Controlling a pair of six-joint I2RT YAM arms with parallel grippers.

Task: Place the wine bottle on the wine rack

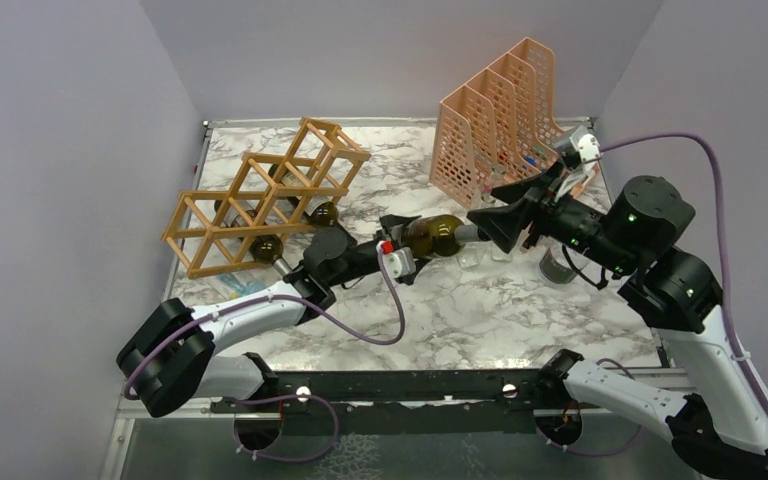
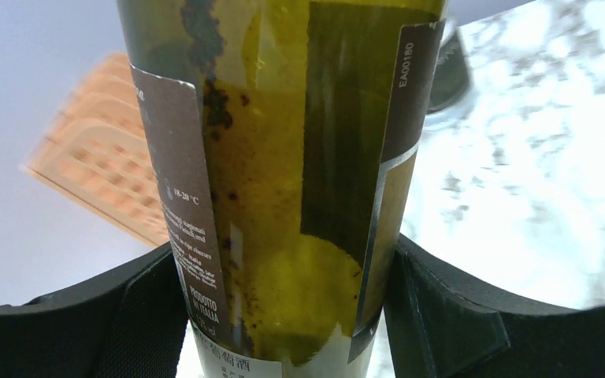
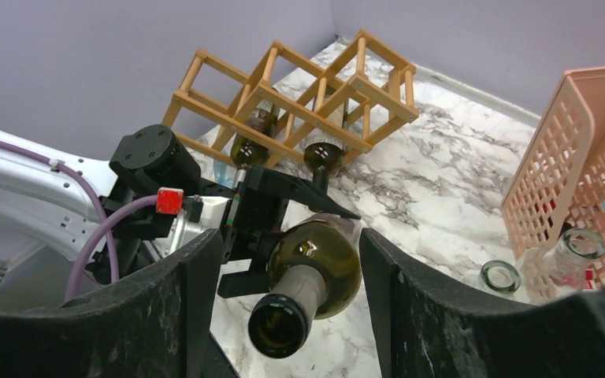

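A dark green wine bottle is held level above the table's middle, its neck pointing right. My left gripper is shut on its labelled body, with a finger pressed against each side. My right gripper is open, and its fingers stand wide on either side of the bottle's neck and mouth without touching it. The wooden wine rack stands at the back left, and it also shows in the right wrist view. Two bottles lie in its lower cells.
A peach mesh file holder stands at the back right, behind my right arm. Glass jars and a metal can sit on the marble below my right gripper. A small blue item lies in front of the rack.
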